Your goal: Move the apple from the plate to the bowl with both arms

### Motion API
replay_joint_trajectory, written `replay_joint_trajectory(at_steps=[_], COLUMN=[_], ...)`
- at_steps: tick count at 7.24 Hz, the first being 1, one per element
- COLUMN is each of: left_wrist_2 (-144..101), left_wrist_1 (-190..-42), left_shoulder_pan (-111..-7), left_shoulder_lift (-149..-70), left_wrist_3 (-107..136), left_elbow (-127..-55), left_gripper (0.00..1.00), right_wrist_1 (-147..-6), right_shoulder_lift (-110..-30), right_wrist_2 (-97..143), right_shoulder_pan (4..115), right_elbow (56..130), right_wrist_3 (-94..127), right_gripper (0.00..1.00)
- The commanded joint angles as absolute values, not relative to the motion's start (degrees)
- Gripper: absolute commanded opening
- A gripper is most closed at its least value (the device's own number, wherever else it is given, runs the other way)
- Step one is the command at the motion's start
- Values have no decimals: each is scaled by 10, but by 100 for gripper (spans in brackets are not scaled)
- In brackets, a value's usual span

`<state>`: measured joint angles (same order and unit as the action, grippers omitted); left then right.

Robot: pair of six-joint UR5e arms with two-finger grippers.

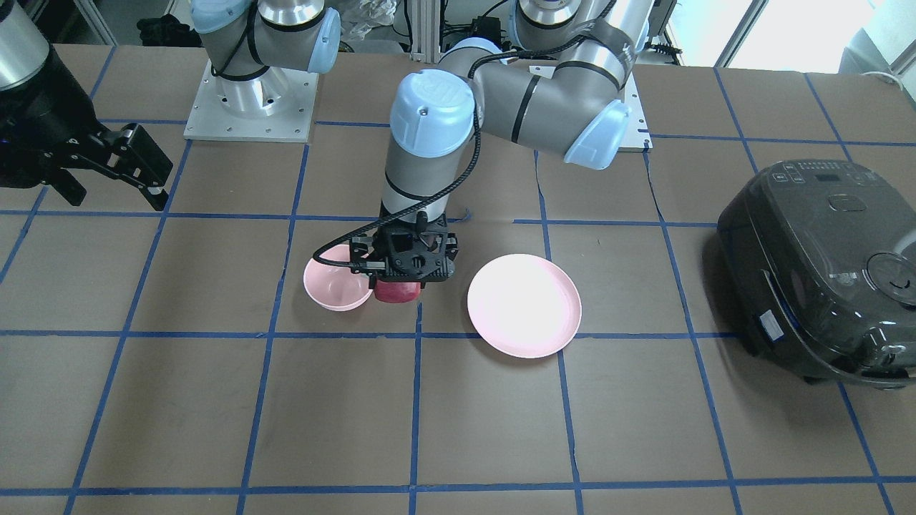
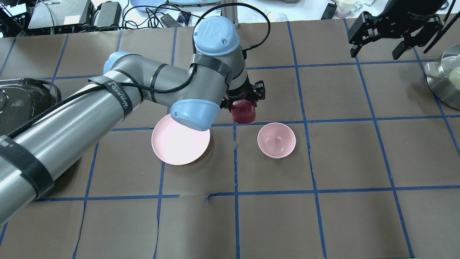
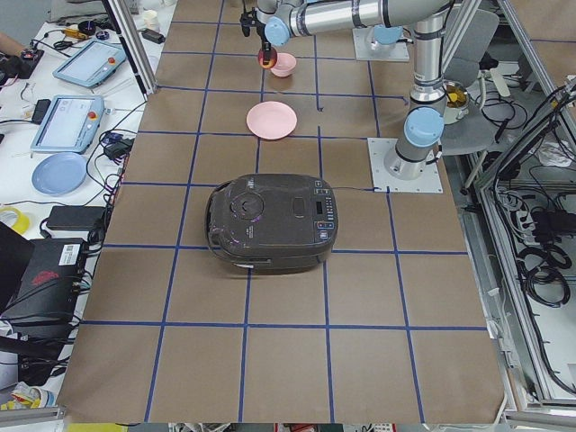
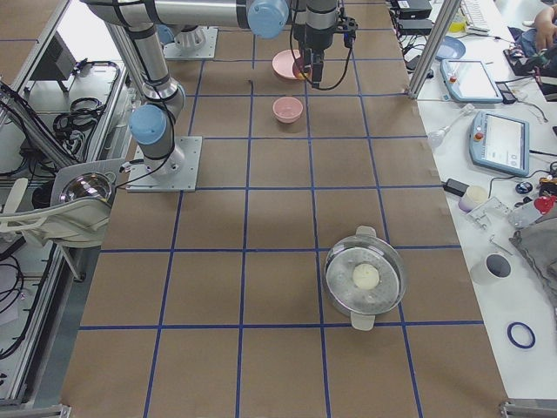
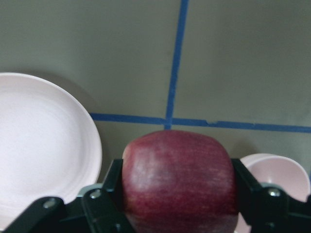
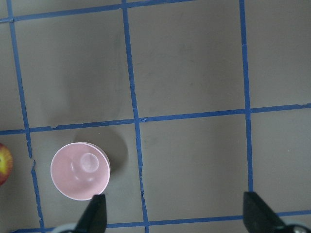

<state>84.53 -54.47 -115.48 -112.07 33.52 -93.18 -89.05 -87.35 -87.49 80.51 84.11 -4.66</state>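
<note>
My left gripper [image 1: 401, 290] is shut on the dark red apple [image 1: 396, 291] and holds it in the air between the pink plate [image 1: 524, 305] and the pink bowl [image 1: 337, 282]. In the overhead view the apple [image 2: 243, 111] hangs just beyond the bowl [image 2: 276, 140], to the right of the plate [image 2: 179, 144]. The left wrist view shows the apple [image 5: 179, 179] clamped between both black fingers [image 5: 104, 199]. Plate and bowl hold nothing. My right gripper [image 2: 378, 46] is open and empty, high at the far right; its view shows the bowl [image 6: 80, 171] below.
A dark rice cooker [image 1: 823, 272] sits on the table at my left side. A steel pot with a glass lid [image 2: 445, 82] stands at my far right. Blue tape lines grid the brown table top [image 1: 458, 415].
</note>
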Motion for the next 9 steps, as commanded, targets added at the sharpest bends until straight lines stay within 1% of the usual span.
replay_joint_trajectory(at_steps=[1, 3, 5, 6, 8, 9], left_wrist_2=[846, 846, 846, 851, 859, 870], left_wrist_1=[-488, -456, -458, -457, -459, -465], left_shoulder_pan=[-1201, -1215, -1225, -1234, -1234, -1234], left_shoulder_lift=[-1165, -1190, -1194, -1194, -1194, -1196], left_wrist_3=[408, 431, 434, 435, 427, 426], left_elbow=[-929, -929, -929, -929, -932, -936], left_gripper=[12, 12, 19, 20, 44, 48], right_wrist_1=[-891, -896, -896, -895, -896, -896], right_shoulder_lift=[-873, -872, -872, -872, -872, -872], right_wrist_2=[-876, -877, -878, -878, -878, -878], right_shoulder_pan=[805, 797, 788, 788, 788, 788], right_elbow=[841, 842, 843, 843, 843, 844], right_wrist_3=[-47, -47, -49, -49, -49, -49], right_gripper=[100, 100, 100, 100, 100, 100])
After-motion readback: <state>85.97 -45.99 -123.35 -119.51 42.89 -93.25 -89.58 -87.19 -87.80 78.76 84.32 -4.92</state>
